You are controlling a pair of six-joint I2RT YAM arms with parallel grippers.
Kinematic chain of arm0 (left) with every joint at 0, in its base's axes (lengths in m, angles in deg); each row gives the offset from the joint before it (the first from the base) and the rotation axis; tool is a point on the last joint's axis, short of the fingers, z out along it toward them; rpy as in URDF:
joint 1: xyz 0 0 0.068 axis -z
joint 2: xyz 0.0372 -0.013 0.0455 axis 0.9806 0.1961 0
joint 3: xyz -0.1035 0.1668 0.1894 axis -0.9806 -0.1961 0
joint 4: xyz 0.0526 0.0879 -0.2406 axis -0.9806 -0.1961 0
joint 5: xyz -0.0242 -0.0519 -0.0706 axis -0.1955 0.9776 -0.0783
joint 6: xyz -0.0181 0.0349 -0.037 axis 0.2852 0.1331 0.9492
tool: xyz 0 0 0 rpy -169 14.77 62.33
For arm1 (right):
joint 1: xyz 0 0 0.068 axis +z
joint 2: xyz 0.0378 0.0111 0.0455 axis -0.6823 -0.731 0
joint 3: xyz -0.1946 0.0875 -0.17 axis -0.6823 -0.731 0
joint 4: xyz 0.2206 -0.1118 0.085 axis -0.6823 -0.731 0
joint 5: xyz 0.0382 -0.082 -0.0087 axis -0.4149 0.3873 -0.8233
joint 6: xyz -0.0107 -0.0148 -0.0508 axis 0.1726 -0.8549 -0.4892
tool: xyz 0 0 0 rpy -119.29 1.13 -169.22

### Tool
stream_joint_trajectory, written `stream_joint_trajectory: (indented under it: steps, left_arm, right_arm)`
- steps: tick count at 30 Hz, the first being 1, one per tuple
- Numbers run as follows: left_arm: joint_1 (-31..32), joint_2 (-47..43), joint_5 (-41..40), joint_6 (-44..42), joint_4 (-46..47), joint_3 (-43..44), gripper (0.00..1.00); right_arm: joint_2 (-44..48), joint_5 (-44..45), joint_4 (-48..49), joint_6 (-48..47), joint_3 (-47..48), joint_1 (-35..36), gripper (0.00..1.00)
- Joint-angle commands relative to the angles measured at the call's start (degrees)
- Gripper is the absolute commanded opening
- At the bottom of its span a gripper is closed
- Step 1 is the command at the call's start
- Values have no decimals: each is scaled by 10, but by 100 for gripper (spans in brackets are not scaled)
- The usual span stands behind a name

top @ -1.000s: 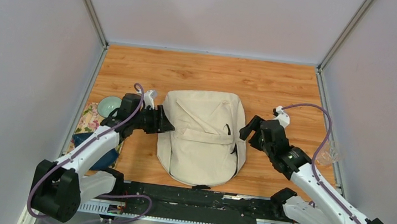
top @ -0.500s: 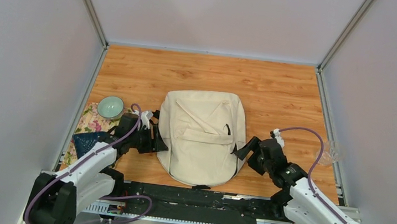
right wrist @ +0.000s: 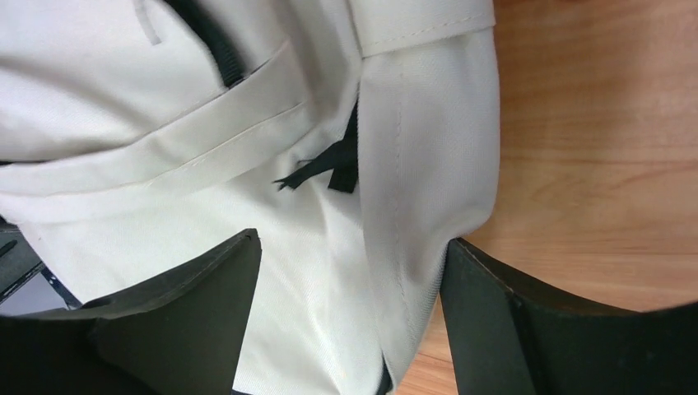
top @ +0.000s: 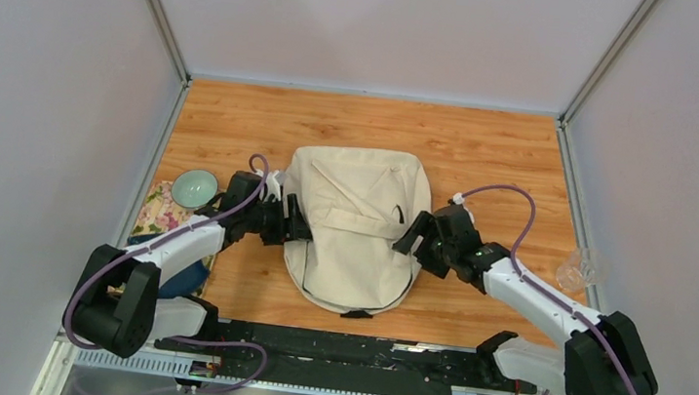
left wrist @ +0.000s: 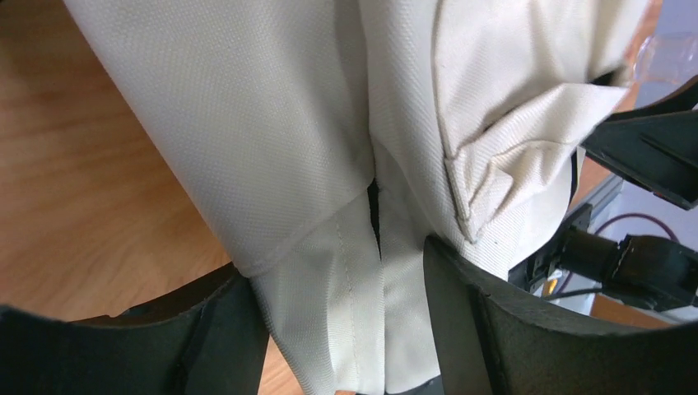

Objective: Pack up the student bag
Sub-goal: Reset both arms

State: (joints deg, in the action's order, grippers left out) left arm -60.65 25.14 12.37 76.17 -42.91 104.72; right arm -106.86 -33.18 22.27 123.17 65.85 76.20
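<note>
Currently, the left gripper (left wrist: 337, 265) has its jaws set wide around a fold in the left side wall of the student bag (top: 353, 222). Cream fabric fills the gap and bears against both black fingers (left wrist: 216, 333). The right gripper (right wrist: 350, 245) is set likewise on the opposite side wall: jaws wide, fabric lying loosely between them and touching only the outer finger. A short black webbing tab (right wrist: 333, 169) lies on the seam just ahead of the right jaws.

Seen from above, the two arms reach inward from the near edge, one at each flank of the bag, roughly midway along its length. The bag lies flat on the wooden table (top: 487, 153), centred between the arms with its front pocket facing up. Its sides are drawn in slightly where the jaws meet them.

Left of the left arm, a teal bowl (top: 194, 187) sits at the far corner of a floral cloth (top: 156, 209). A dark blue item (top: 178, 280) lies partly under that arm. A clear cup (top: 576, 270) stands at the table's right edge, well apart from the bag.
</note>
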Motion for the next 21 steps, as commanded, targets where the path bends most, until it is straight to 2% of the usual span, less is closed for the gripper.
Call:
stream_joint_trajectory:
  steps: [1, 8, 13, 21]
  left_arm:
    - [6, -34, -52, -37, 0, 51, 73]
    - [5, -112, -174, -64, -112, 43, 75]
    - [5, -195, -219, -88, -119, 59, 75]
    - [5, -232, -276, -119, -168, 135, 76]
  right_arm:
    - [36, 47, 6, -36, 58, -1, 81]
    - [150, 165, -112, -93, 61, -1, 87]
    - [221, 232, -146, -157, 117, -1, 89]
    - [287, 249, -147, -196, 174, -1, 89]
